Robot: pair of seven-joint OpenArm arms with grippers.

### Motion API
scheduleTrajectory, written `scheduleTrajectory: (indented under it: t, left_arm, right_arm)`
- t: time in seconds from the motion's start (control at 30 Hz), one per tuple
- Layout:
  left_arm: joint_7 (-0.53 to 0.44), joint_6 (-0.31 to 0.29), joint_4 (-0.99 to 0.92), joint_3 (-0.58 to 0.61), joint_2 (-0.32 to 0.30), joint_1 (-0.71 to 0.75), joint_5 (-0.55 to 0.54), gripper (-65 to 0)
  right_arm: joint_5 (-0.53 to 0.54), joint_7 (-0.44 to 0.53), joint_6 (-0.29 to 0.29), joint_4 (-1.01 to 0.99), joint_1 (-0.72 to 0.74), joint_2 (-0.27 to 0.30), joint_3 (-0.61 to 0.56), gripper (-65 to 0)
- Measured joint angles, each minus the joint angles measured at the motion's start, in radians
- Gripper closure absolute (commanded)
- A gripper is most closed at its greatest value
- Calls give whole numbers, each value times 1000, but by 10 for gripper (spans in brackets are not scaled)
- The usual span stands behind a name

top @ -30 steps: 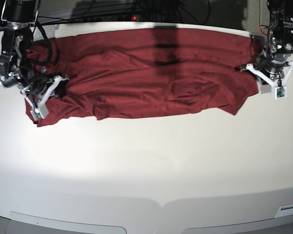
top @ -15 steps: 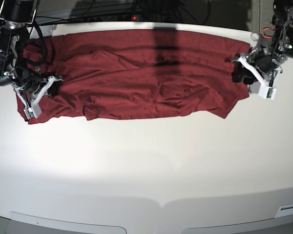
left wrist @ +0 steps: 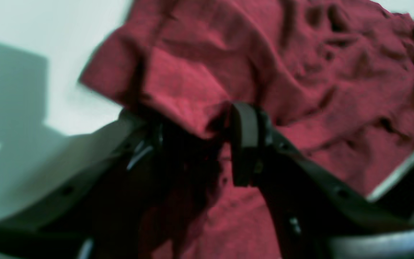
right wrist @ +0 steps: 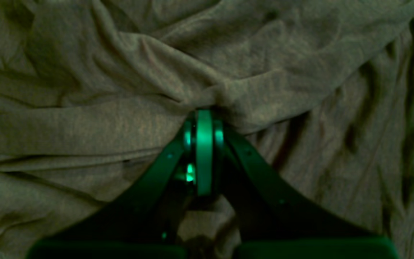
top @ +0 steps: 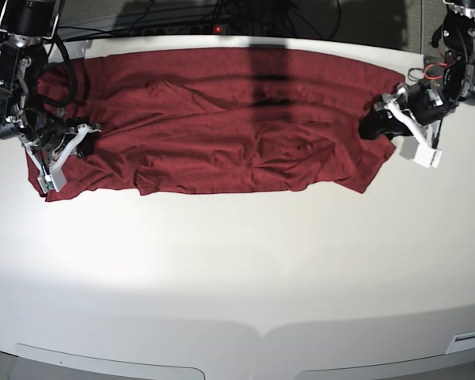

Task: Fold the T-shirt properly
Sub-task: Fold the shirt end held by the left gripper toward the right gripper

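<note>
Pinching the T-shirt (top: 222,119), spread wide along the table's (top: 237,269) far edge, my right gripper (right wrist: 204,118) is clamped on a fold. My left gripper (top: 392,119) is standing parted around the opposite hem, so I am closing before lifting evenly.

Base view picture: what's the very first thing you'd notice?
A big dark red T-shirt spread wide across the far half of the white table. A robot arm sits at each end: the right gripper pinches the cloth, and the left gripper has its jaws apart at the shirt's edge.
</note>
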Motion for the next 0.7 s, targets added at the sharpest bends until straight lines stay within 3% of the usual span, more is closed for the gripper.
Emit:
scheduleTrajectory:
  t: [0.13,0.2,0.27,0.37,0.5,0.7]
  left_arm:
    - [6,-4,0,0,36,0,-3,-200]
    - [9,-4,0,3,40,0,1,-124]
    - [10,-3,0,3,39,2,7,0]
    - [14,8,-1,3,39,2,5,0]
    - [-21,69,-1,3,39,3,24,0]
    - [-106,122,3,5,29,2,125,0]
  right_arm:
    - [0,0,0,0,0,0,0,0]
    - [0,0,0,0,0,0,0,0]
    - [0,-1,0,0,0,0,0,0]
    - [0,-2,0,0,0,0,0,0]
    - [19,-2,0,0,0,0,0,0]
    - [224,-77,-10,105,-11,12,43,0]
